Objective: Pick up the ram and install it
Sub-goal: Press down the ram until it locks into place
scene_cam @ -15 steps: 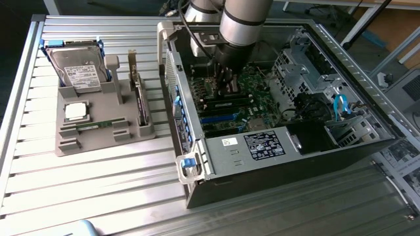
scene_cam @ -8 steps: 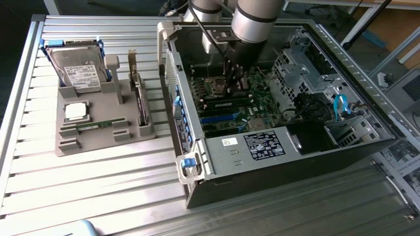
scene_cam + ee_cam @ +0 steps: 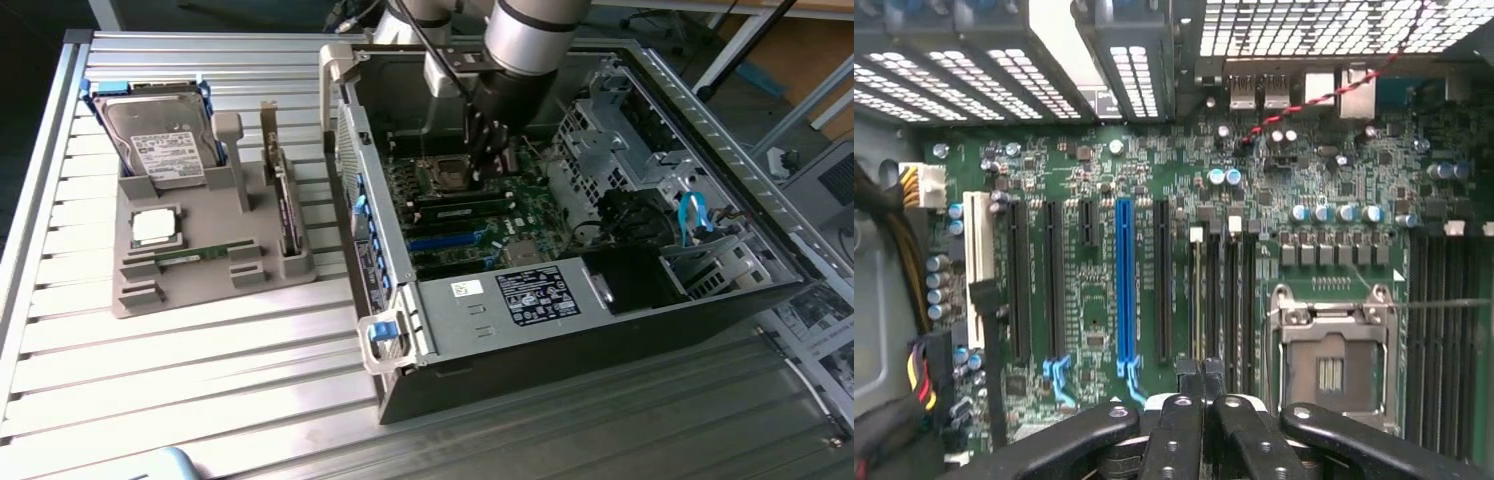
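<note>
In the exterior view the gripper (image 3: pixel 489 150) hangs inside the open computer case (image 3: pixel 441 300), while another ram (image 3: pixel 200 254) stick lies in the grey tray (image 3: pixel 200 285) on the counter (image 3: pixel 160 380) (the one to install is already in its slot). In the wrist view the fingers (image 3: pixel 1176 430) are clenched together, empty, above the motherboard (image 3: pixel 1184 240).

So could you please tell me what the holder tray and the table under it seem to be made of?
The holder tray looks like matte grey plastic, possibly printed: dull, blocky, no glare. The table looks like bare ribbed metal, probably aluminium: silvery slats reflecting light.
</note>
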Robot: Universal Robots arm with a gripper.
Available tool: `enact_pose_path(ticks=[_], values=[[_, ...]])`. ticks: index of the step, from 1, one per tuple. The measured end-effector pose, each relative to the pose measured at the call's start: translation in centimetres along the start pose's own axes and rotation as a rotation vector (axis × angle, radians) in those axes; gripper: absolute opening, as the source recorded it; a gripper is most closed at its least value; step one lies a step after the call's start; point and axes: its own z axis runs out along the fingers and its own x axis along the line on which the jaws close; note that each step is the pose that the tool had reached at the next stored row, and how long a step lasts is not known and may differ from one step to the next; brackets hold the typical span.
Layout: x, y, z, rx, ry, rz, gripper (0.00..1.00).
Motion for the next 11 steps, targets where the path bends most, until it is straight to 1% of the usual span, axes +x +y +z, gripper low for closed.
enact_pose_path(ticks=[5,7,9,11], values=[[0.0,-0.80,-0.95,0.0000,-0.0001,0.000,0.11],[0.0,-1.10,-1.63,0.0001,-0.0002,0.000,0.11],[0.0,-1.21,-2.24,0.0000,-0.0001,0.000,0.11],[0.0,-1.25,-3.27,0.0001,-0.0002,0.000,0.11]])
